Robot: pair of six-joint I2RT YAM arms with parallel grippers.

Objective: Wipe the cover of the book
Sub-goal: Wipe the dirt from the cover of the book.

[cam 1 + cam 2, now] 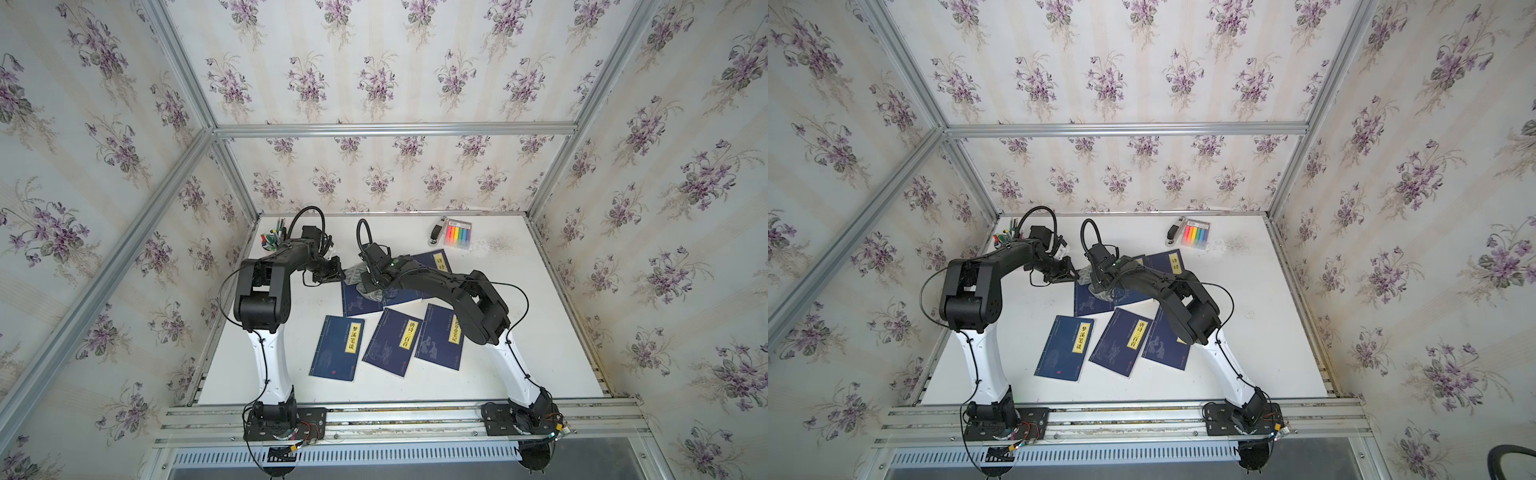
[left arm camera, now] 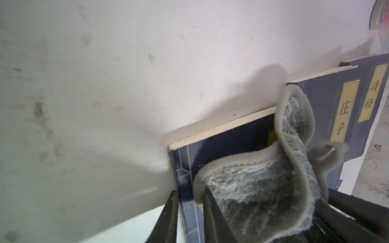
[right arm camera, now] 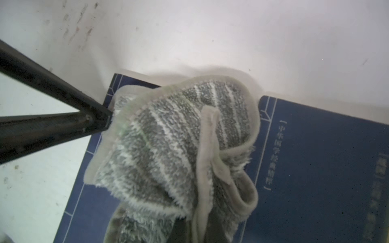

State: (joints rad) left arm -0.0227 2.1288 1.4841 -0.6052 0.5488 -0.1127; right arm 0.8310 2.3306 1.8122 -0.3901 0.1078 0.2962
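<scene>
Right hand (image 1: 371,286) is pinched closed on the cloth (image 3: 168,147), which looks soft and floppy; the thin book (image 3: 84,199) under it may slide.

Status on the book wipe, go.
Right gripper shut on cloth, bunched on book. Left gripper at book's corner, jaws narrow, grip unclear. Second book close beside cloth.

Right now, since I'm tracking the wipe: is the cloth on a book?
Yes, the grey cloth lies bunched on the blue book.
</scene>
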